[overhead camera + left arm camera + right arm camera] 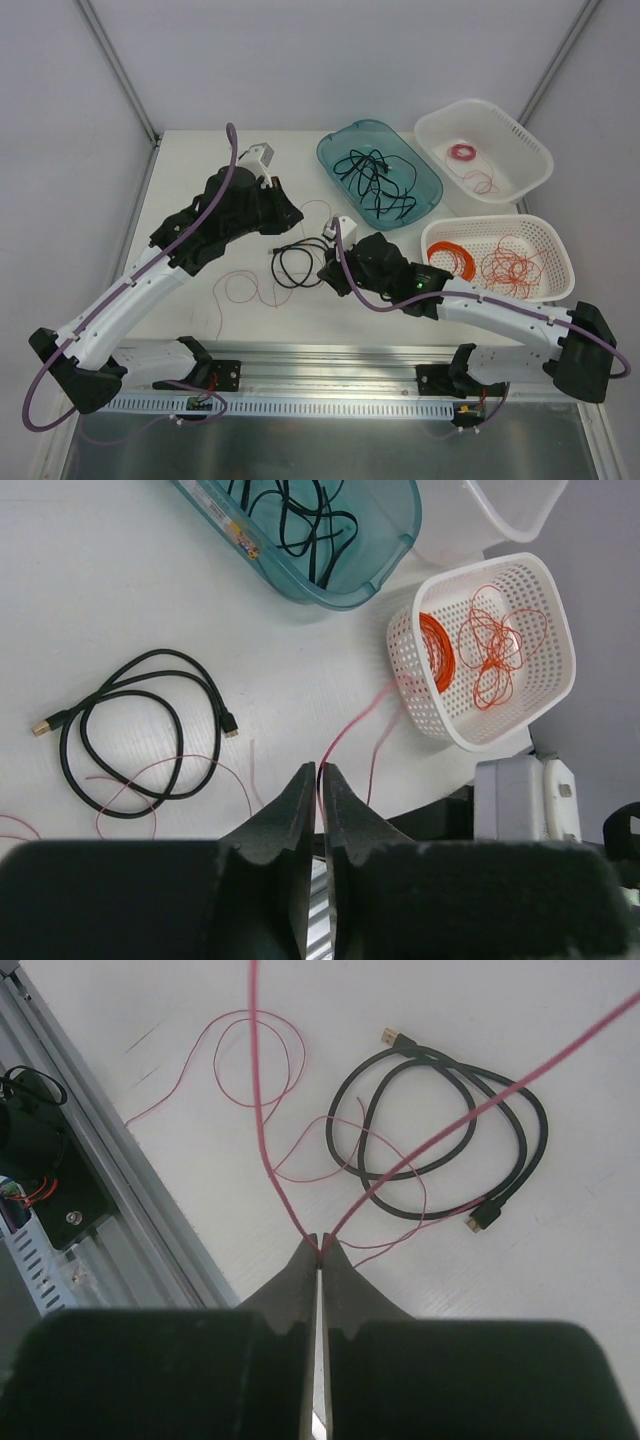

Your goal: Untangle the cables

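Note:
A thin black cord (293,263) with small plugs lies coiled at mid-table, with a hair-thin red wire (240,290) trailing across it and looping to its left. My left gripper (291,216) is shut on a strand of this red wire (350,728), pinched at its fingertips (320,771). My right gripper (328,272) is shut on the same kind of red wire (261,1110). Two taut strands rise in a V from the gripper's tips (320,1244) over the black cord (440,1130). Both grippers hover well above the table beside the cord (140,730).
A teal tray (428,190) at the back holds black cables. Behind it to the right, a white basket (530,150) holds a pink ring coil. A nearer white basket (555,250) holds an orange coil (438,650) and red wires. A metal rail (120,1160) runs along the near edge.

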`<state>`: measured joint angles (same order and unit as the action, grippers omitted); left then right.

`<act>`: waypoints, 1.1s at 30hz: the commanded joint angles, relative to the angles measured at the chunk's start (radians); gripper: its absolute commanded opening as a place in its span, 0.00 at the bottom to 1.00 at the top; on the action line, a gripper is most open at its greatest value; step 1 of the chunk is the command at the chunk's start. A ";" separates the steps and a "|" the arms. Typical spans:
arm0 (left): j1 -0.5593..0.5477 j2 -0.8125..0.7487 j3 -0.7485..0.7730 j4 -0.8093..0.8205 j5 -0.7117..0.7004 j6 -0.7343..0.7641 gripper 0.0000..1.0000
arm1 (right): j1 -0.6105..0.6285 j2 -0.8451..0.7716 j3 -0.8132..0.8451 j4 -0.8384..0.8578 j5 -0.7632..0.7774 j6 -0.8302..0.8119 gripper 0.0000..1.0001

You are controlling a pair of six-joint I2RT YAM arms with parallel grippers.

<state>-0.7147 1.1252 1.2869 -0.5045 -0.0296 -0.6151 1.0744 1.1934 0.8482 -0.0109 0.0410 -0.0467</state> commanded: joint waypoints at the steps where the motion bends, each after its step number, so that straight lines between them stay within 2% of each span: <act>1: -0.012 -0.018 -0.011 0.029 -0.070 0.004 0.09 | 0.007 -0.060 0.026 -0.012 0.025 -0.022 0.01; 2: -0.011 -0.019 -0.012 0.029 -0.078 0.012 0.14 | 0.006 -0.075 0.029 -0.024 0.031 -0.025 0.01; 3: -0.011 -0.018 -0.014 0.029 -0.088 0.020 0.27 | 0.007 -0.083 0.040 -0.056 0.036 -0.028 0.01; 6: -0.009 -0.028 -0.008 0.029 -0.130 0.067 0.50 | 0.005 -0.115 0.078 -0.141 0.075 -0.038 0.01; 7: -0.011 -0.036 -0.006 0.027 -0.144 0.090 0.65 | 0.005 -0.123 0.090 -0.165 0.111 -0.041 0.01; 10: -0.008 -0.059 -0.011 0.027 -0.208 0.141 0.83 | 0.001 -0.153 0.153 -0.256 0.176 -0.070 0.01; 13: 0.009 -0.076 -0.032 0.027 -0.251 0.202 0.91 | -0.013 -0.178 0.265 -0.363 0.244 -0.099 0.01; 14: 0.017 -0.079 -0.040 0.027 -0.257 0.216 0.98 | -0.016 -0.179 0.297 -0.391 0.263 -0.116 0.01; 18: 0.089 -0.081 -0.115 0.029 -0.260 0.276 0.99 | -0.085 -0.176 0.483 -0.544 0.318 -0.150 0.01; 24: 0.253 -0.048 -0.242 0.027 -0.240 0.337 0.99 | -0.269 -0.144 0.728 -0.610 0.336 -0.217 0.01; 29: 0.296 0.010 -0.336 0.035 -0.291 0.370 0.99 | -0.479 -0.091 0.856 -0.565 0.281 -0.246 0.01; 33: 0.299 0.056 -0.357 0.029 -0.283 0.394 0.99 | -0.631 -0.029 0.908 -0.440 0.275 -0.282 0.01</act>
<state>-0.4198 1.1637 0.9367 -0.4843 -0.2935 -0.2710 0.5198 1.1133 1.7187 -0.5434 0.3256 -0.2752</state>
